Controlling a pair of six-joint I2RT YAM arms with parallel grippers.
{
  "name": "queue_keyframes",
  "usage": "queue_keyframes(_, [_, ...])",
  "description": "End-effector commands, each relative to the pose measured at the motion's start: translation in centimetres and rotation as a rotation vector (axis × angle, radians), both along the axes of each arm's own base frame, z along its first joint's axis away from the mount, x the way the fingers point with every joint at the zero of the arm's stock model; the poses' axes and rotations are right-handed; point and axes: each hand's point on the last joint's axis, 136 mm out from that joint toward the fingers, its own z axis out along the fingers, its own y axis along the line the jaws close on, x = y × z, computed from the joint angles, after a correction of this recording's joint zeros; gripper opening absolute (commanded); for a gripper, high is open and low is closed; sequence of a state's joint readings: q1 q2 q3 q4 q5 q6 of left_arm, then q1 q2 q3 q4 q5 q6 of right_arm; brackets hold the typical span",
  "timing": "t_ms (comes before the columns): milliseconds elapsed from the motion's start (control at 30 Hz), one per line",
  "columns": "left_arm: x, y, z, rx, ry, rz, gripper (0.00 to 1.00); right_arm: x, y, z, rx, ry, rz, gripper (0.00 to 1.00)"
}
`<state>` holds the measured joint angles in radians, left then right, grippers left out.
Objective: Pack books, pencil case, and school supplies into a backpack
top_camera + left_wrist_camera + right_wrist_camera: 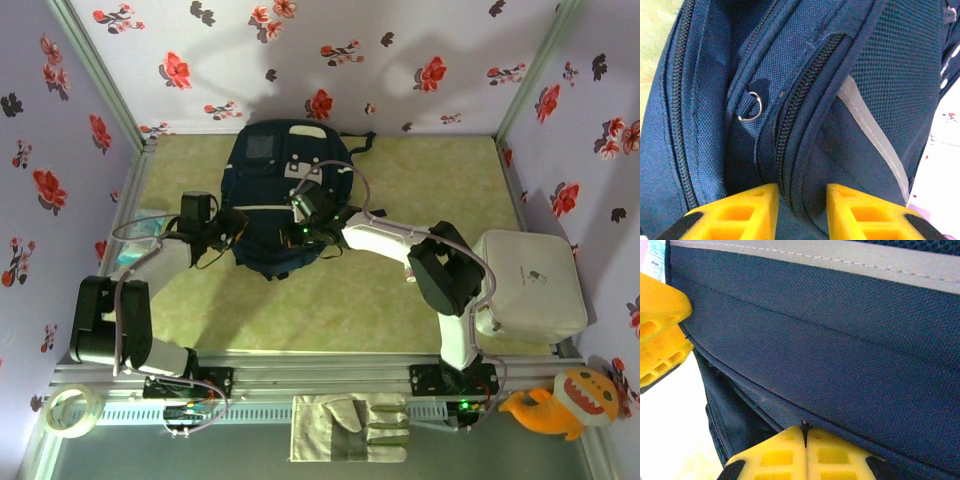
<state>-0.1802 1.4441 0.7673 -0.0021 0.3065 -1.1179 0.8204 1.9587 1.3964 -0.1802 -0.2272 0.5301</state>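
The backpack [283,190] lies flat in the middle of the table with its pale front patches up. Its long axis runs near to far, with the rounded far end close to the flowered wall and the near end pointing back at my bases, while its dark straps trail off to the far right. My left pincer [802,212] is at the near-left corner of the bag. Its yellow fingers sit either side of a zippered ridge of navy cloth that fills the gap between them, and I am closing them on that fold. A small metal ring [750,106] hangs just beyond, left of the zipper. My right pincer [805,452] is at the near edge a little to the right, below the grey stripe [840,255]. Its fingers are pressed together with only a hairline between them, and a speck of dark stuff sits at the tips — I cannot tell whether I have cloth there. The two pincers are close together on the same near end. A pale blue packet [148,228] lies left of the bag beside my left arm, and a white box [530,285] sits well off to the right.
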Motion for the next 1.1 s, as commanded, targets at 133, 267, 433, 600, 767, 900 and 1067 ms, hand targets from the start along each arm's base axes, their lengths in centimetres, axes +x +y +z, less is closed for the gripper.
queue_keyframes(133, [1.3,2.2,1.0,0.106,-0.050,0.016,0.00,2.3,-4.2,2.2,-0.040,-0.148,-0.167,0.00])
queue_keyframes(267, [1.1,3.4,1.1,0.134,-0.043,-0.001,0.00,3.2,-8.4,1.8,-0.129,-0.164,-0.217,0.00])
queue_keyframes(433, [0.6,4.2,0.7,0.161,-0.017,-0.056,0.00,4.4,-11.7,2.4,-0.258,-0.228,-0.212,0.00])
queue_keyframes(600, [-0.1,4.2,0.1,0.228,0.011,-0.165,0.00,6.7,-14.1,2.7,-0.393,-0.278,-0.175,0.00])
queue_keyframes(767, [-1.2,3.7,-0.1,0.288,-0.011,-0.318,0.00,11.0,-16.2,3.2,-0.467,-0.345,-0.276,0.00])
queue_keyframes(900, [-1.5,3.4,-0.1,0.285,-0.001,-0.375,0.00,12.8,-14.6,4.2,-0.371,-0.353,-0.309,0.00])
queue_keyframes(1067, [-0.7,3.1,0.4,0.232,-0.004,-0.342,0.00,11.6,-12.7,3.7,-0.294,-0.310,-0.232,0.12])
